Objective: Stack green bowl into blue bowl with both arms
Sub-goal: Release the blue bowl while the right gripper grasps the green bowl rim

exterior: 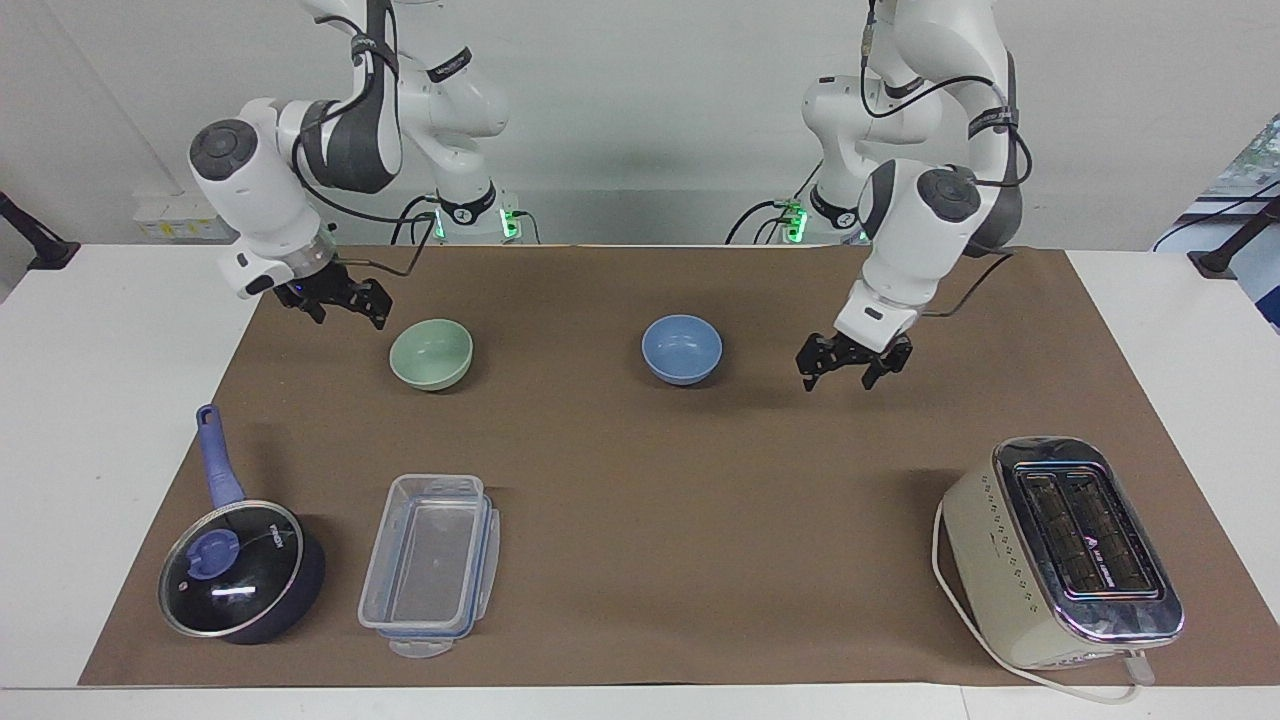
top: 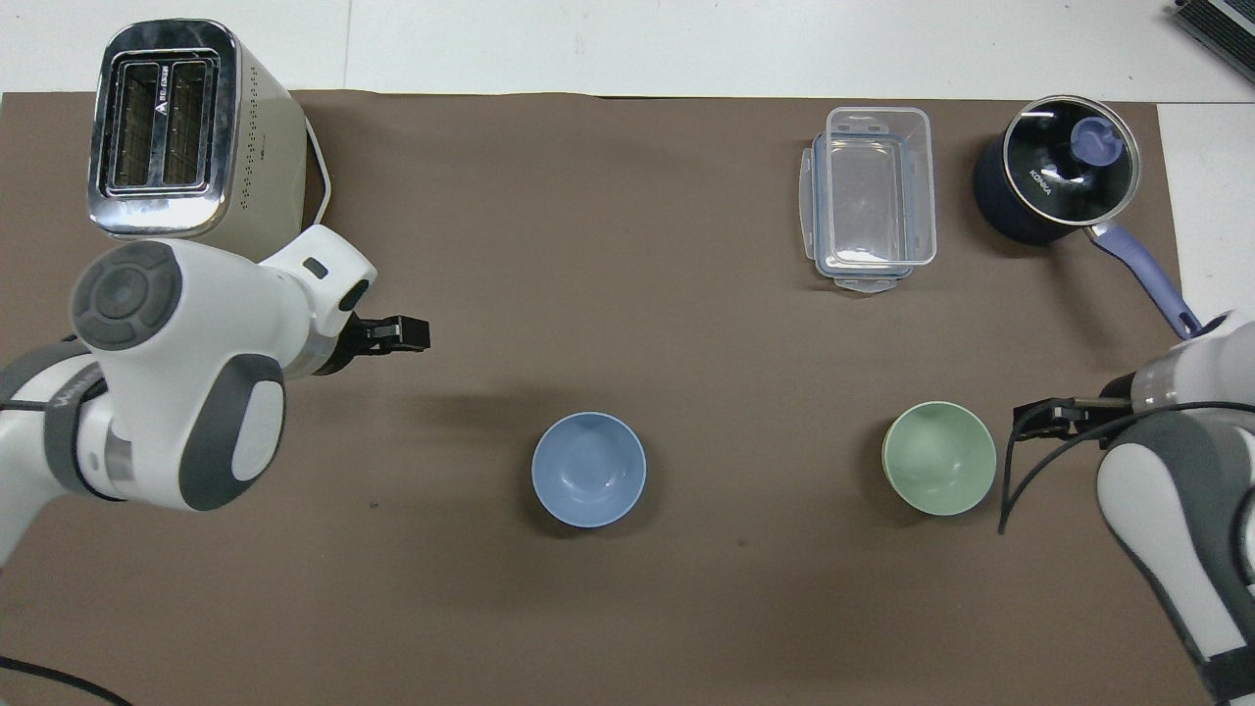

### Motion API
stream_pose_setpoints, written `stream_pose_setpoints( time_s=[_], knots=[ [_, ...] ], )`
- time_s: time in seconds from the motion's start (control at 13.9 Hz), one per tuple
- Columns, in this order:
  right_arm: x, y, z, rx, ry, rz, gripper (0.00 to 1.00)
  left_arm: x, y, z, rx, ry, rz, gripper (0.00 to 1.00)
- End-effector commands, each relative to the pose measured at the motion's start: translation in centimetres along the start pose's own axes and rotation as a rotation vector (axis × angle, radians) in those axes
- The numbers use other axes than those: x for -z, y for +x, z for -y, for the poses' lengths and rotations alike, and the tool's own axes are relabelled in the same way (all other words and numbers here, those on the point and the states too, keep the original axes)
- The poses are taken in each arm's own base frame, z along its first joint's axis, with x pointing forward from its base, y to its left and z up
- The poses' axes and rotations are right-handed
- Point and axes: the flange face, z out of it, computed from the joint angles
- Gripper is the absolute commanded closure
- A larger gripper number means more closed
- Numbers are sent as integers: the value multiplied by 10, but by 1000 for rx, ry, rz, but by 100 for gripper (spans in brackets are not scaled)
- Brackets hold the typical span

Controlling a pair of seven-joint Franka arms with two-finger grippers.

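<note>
The green bowl and the blue bowl stand apart on the brown mat, both upright, toward the robots' edge. Left gripper – fingers spread, holding nothing – hangs over bare mat beside the blue bowl. Right gripper – open, unloaded – hangs just beside the green bowl.

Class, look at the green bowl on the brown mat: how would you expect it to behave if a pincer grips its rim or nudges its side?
The green bowl looks rigid, so it should probably hold its shape when gripped by the rim. Its matte surface suggests it may not be very slippery. Its rounded sides narrow toward the base, so a nudge high on the side might rock or tip it rather than slide it across the mat.
</note>
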Motion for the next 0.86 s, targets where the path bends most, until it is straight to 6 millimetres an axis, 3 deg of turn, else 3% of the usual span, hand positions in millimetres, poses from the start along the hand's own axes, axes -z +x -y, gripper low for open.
stream_pose_setpoints(
  time_s=[0.0,0.07,0.22,0.43,0.79],
  knots=[
    [-39,-22,-1,12,15,4,0,28,16,33,-25,5,25,0],
    [-53,-24,0,15,15,0,1,36,21,44,-33,6,32,0],
    [-64,-26,3,18,22,-2,6,52,28,71,-46,7,29,0],
    [-77,-20,5,17,33,-5,9,74,33,89,-71,25,19,0],
    [-84,-17,9,17,41,-5,39,100,27,116,-71,56,9,0]
  ],
)
